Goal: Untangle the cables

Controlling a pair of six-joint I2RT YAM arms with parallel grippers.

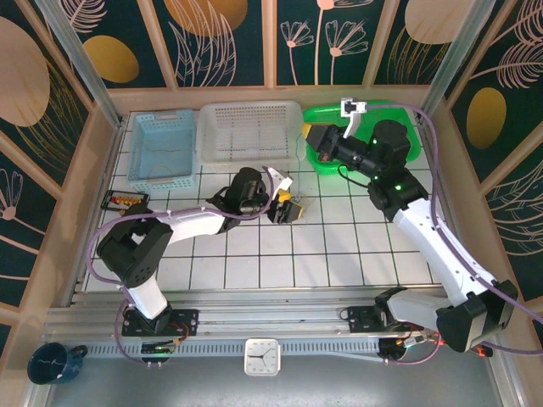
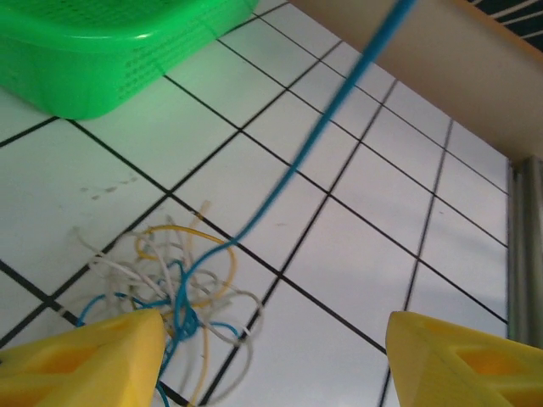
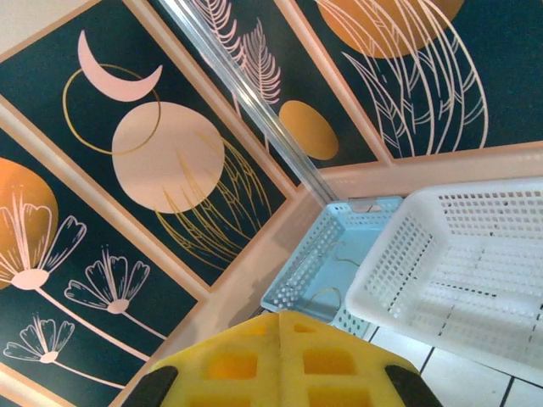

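left gripper [image 2: 276,331]: jaws wide apart along the lower edge of the wrist view, nothing between them.
right gripper [image 3: 280,326]: jaws pressed together, bottom centre.
cables [image 2: 178,288]: tangled on the tiles, lower left, just beside the left finger [image 2: 93,356]; blue strand [image 2: 314,140] rises to the top edge.

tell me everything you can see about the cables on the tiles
The cables are a loose knot of very thin wires, yellowish, blue and whitish-grey, lying on the white tiled table near the green basket. One blue strand rises out of the knot past the view's top edge. A yellow finger of the left gripper overlaps its lower edge; contact is unclear.
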